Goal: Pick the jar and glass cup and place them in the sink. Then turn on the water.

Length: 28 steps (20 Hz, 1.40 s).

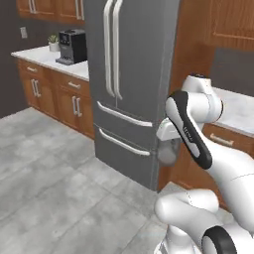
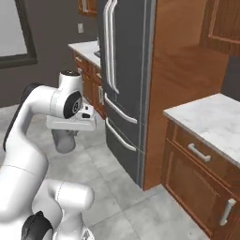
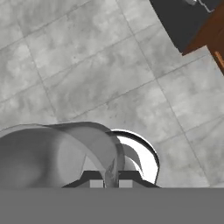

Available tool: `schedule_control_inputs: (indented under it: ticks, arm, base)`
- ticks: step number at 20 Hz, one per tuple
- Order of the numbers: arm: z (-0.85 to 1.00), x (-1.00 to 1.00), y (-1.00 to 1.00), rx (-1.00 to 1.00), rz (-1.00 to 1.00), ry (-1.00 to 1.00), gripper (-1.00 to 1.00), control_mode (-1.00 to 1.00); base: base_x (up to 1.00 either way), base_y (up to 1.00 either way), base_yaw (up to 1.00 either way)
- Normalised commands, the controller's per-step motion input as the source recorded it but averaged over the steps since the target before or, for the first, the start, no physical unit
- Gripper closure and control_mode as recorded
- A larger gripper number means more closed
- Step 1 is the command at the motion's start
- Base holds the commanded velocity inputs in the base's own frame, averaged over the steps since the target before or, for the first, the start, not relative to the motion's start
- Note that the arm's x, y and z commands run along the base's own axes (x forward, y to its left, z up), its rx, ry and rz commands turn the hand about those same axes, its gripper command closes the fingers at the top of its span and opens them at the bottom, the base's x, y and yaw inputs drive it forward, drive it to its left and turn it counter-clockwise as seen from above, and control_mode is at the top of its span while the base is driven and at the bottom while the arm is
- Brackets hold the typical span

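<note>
I am holding the glass cup (image 3: pixel 65 153) in the gripper (image 3: pixel 110 183): in the hand view its two dark fingertips (image 3: pixel 96 183) are pinching the translucent grey rim between them, and the tumbler's wall is curving up and away to the left of the grip. Through and beside the glass I am looking straight down on grey floor tiles (image 3: pixel 96 70), so the cup is hanging in the air over the floor, not over any worktop.

In the left base view the cup (image 1: pixel 167 151) is hanging below the white hand, in front of the lower right corner of the dark grey refrigerator (image 1: pixel 126 74). In the right base view it (image 2: pixel 64 139) is hanging under the hand to the left of the refrigerator's drawers (image 2: pixel 123 129).

A marble worktop (image 2: pixel 211 119) on wooden cabinets is lying to the right of the refrigerator. A coffee machine (image 1: pixel 72 46) is sitting on the far worktop, near its edge beside the refrigerator.
</note>
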Motion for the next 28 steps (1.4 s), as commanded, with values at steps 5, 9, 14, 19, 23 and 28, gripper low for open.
schedule_control_inputs:
  ticks: [5,9,14,19,23,28]
  arm:
    - [0.0,0.0,0.0,0.0,0.0,0.0,1.0,1.0]
    - [0.0,0.0,0.0,0.0,0.0,0.0,1.0,1.0]
    - [0.0,0.0,0.0,0.0,0.0,0.0,1.0,1.0]
    - [0.0,0.0,0.0,0.0,0.0,0.0,1.0,1.0]
    - [0.0,0.0,0.0,0.0,0.0,0.0,1.0,1.0]
    - [0.0,0.0,0.0,0.0,0.0,0.0,1.0,1.0]
  base:
    - [-0.01,0.0,-1.0]
    - [0.0,0.0,-1.0]
    - [0.0,0.0,-1.0]
    - [0.0,-0.07,-0.83]
    - [0.06,-0.35,-0.1]
    - [0.37,-0.69,0.07]
